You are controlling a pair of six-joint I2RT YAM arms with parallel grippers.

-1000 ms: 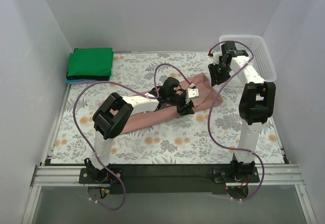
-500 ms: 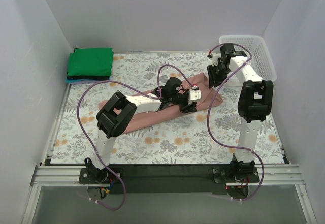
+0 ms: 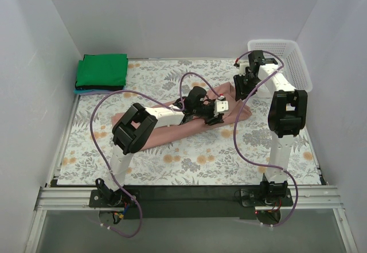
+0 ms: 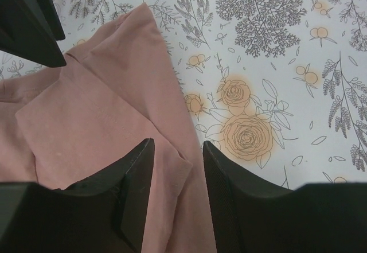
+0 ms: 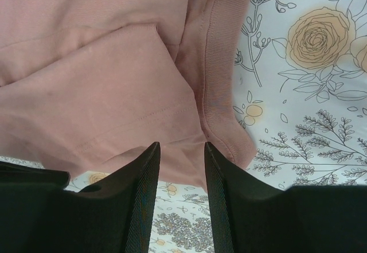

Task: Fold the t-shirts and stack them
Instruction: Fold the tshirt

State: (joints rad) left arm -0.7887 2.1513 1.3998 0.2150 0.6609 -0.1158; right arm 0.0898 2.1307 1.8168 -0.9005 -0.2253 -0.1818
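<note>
- lying long and half crumpled across the middle of the floral table cloth (image 3: 200, 152) is the dusty pink-brown t-shirt (image 3: 166, 135), slanting from the near left up to the far right.
- the left gripper (image 4: 178, 144) hangs low over the right part of this shirt. its two fingers stand partly apart, one on each side of the cloth's edge.
- between these fingers i see a small folded corner of the pink cloth, and flowers of the table cloth just beside it. the fingers do not squeeze anything.
- the right gripper (image 5: 182, 145) is over the far right end of the same shirt, near the ribbed band (image 5: 218, 63). its fingers are also partly apart, with flat pink cloth under the gap and nothing held.
- a bright green t-shirt (image 3: 103, 70) lies folded on top of a small stack in the far left corner, well apart from both arms.
- a white basket (image 3: 298, 63) stands at the far right corner.
</note>
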